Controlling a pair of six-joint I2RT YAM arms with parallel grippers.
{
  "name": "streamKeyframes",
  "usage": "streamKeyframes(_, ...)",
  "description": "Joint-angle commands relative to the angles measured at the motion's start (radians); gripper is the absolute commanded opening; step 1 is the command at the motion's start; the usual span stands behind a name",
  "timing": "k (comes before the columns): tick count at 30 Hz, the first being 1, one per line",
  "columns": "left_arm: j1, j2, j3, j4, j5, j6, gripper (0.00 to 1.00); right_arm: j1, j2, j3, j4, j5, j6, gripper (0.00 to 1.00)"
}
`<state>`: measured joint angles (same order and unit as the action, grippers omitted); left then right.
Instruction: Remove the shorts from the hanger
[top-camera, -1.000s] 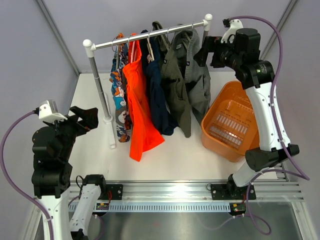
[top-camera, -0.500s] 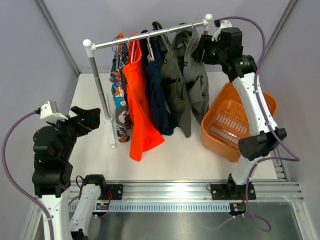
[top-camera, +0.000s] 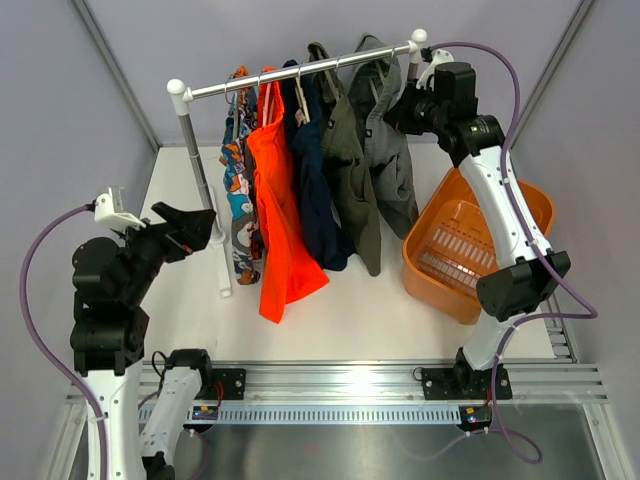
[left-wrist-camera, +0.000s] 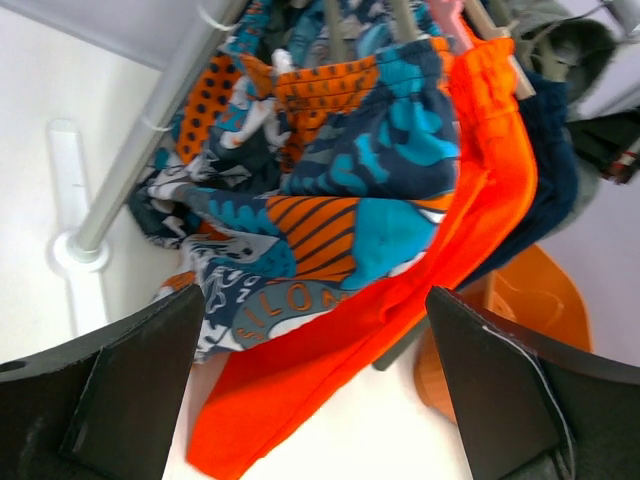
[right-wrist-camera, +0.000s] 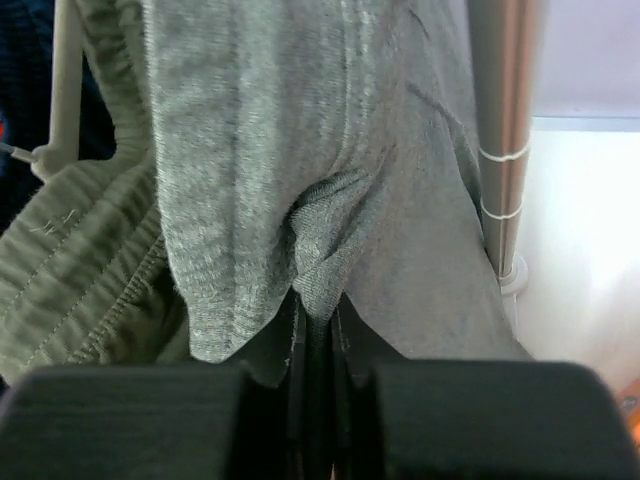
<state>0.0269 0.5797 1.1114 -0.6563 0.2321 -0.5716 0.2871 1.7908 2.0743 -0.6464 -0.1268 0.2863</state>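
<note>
Mid-grey cloth shorts (top-camera: 395, 150) (right-wrist-camera: 300, 150) hang last at the right end of the silver metal rail (top-camera: 290, 72), pressed against the dark olive-green cloth shorts (top-camera: 350, 170) (right-wrist-camera: 80, 260) on their left. The rail's upright post (right-wrist-camera: 505, 130) stands just beside their right edge. The right gripper (top-camera: 403, 108) (right-wrist-camera: 318, 330) has its fingers pinched together on a fold of the grey cloth. An orange plastic basket (top-camera: 470, 250) sits below and to the right. The left gripper (top-camera: 195, 228) (left-wrist-camera: 315, 375), fingers spread wide, faces the patterned shorts (left-wrist-camera: 340, 180) and touches nothing.

Right pincer (right-wrist-camera: 318, 310) tips buried in grey shorts (right-wrist-camera: 250, 130).
</note>
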Motion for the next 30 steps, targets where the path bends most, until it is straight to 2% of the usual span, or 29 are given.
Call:
streamKeyframes(1, 0.005, 0.026, 0.019, 0.138, 0.149, -0.037, 0.99, -0.006, -0.014, 0.041, -0.003, -0.098, -0.030, 0.02)
streamKeyframes(10, 0.005, 0.129, 0.126, 0.288, 0.299, -0.160, 0.99, -0.126, -0.090, 0.064, 0.125, -0.385, -0.004, 0.00)
streamKeyframes(19, -0.019, 0.246, 0.208, 0.371, 0.332, -0.214, 0.99, -0.157, -0.149, 0.052, 0.154, -0.454, -0.027, 0.00)
streamKeyframes(26, -0.136, 0.328, 0.246, 0.360, 0.288, -0.160, 0.99, -0.157, -0.232, -0.048, 0.133, -0.459, -0.093, 0.00)
streamKeyframes(30, -0.283, 0.399, 0.329, 0.258, 0.178, -0.039, 0.99, -0.158, -0.310, -0.178, 0.122, -0.438, -0.096, 0.00)
